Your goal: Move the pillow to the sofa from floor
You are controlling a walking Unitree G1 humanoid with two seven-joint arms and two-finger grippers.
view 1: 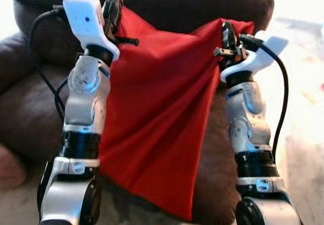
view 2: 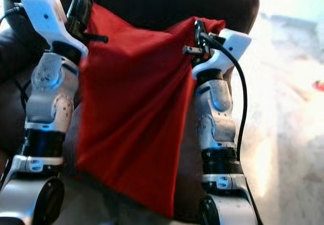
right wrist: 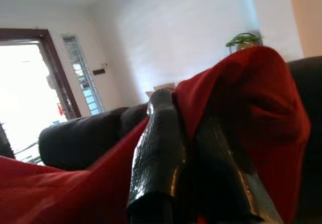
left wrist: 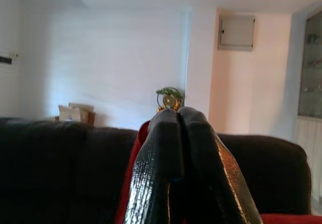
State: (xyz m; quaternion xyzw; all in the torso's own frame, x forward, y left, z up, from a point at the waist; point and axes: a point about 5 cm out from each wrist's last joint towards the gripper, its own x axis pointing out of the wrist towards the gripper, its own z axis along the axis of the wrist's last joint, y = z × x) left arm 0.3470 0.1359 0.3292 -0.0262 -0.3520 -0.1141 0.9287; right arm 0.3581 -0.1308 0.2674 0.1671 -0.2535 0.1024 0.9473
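Two grippers are pinching the red pillow (view 1: 157, 114) by its top corners: our left gripper (view 1: 114, 17) at the upper left of the frame, our right gripper (view 1: 227, 40) at the upper right, each with fingers pressed together on the fabric. We are holding the pillow hanging at centre frame, in front of the dark sofa (view 1: 202, 2). We are judging that both corners should stay level and advance together over the seat before the fingers release.

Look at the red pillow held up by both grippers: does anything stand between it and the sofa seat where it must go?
Nothing visible does. The left gripper and right gripper each pinch an upper corner of the red pillow, which hangs directly in front of the dark sofa. No object shows between the pillow and the cushions; the seat behind it is hidden.
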